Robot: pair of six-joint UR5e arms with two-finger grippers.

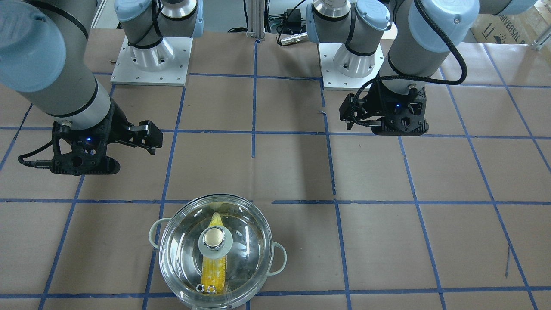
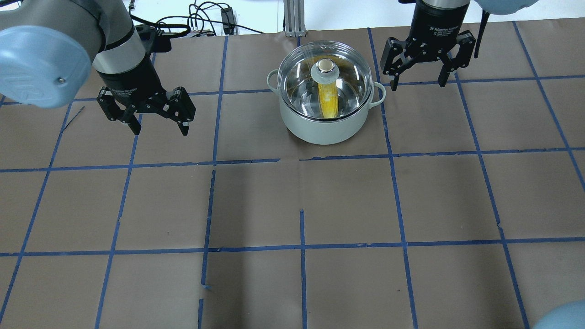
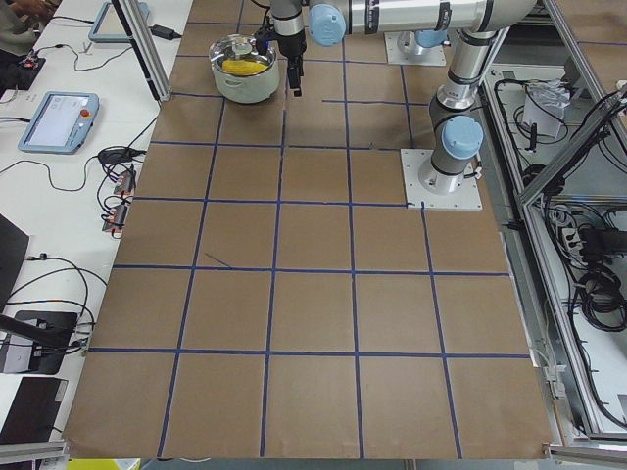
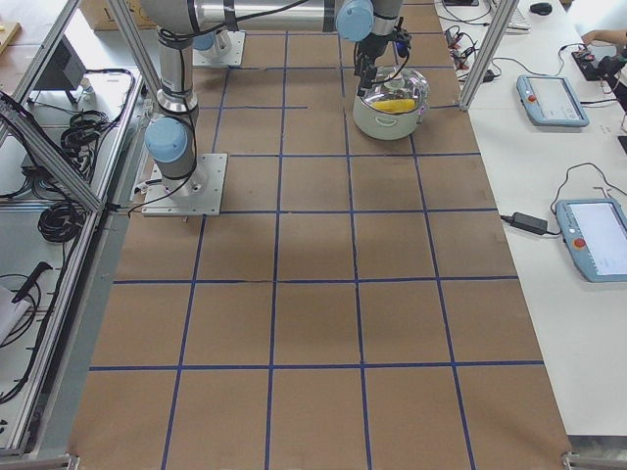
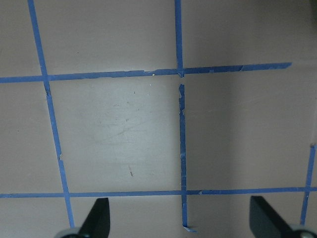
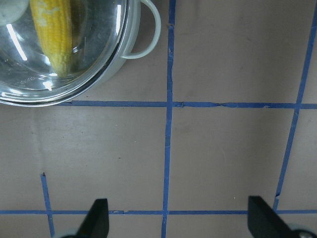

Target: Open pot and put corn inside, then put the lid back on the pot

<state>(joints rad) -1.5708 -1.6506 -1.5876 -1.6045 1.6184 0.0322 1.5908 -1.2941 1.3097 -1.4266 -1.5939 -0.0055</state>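
Note:
The pot (image 2: pixel 324 130) stands at the far middle of the table, with pale loop handles (image 2: pixel 380 93). The clear glass lid (image 2: pixel 349 77) sits on it, knob (image 2: pixel 325 65) up. The yellow corn (image 2: pixel 328 98) lies inside, seen through the glass, also in the front view (image 1: pixel 214 271) and the right wrist view (image 6: pixel 52 29). My right gripper (image 2: pixel 418 85) is open and empty, hanging just right of the pot. My left gripper (image 2: pixel 160 130) is open and empty, well left of the pot, over bare table (image 5: pixel 124 129).
Brown paper with a blue tape grid (image 2: pixel 301 246) covers the table. The arm bases (image 1: pixel 150 60) stand on white plates at the robot's side. Cables (image 2: pixel 205 18) lie beyond the far edge. Tablets (image 4: pixel 554 98) lie on the side bench.

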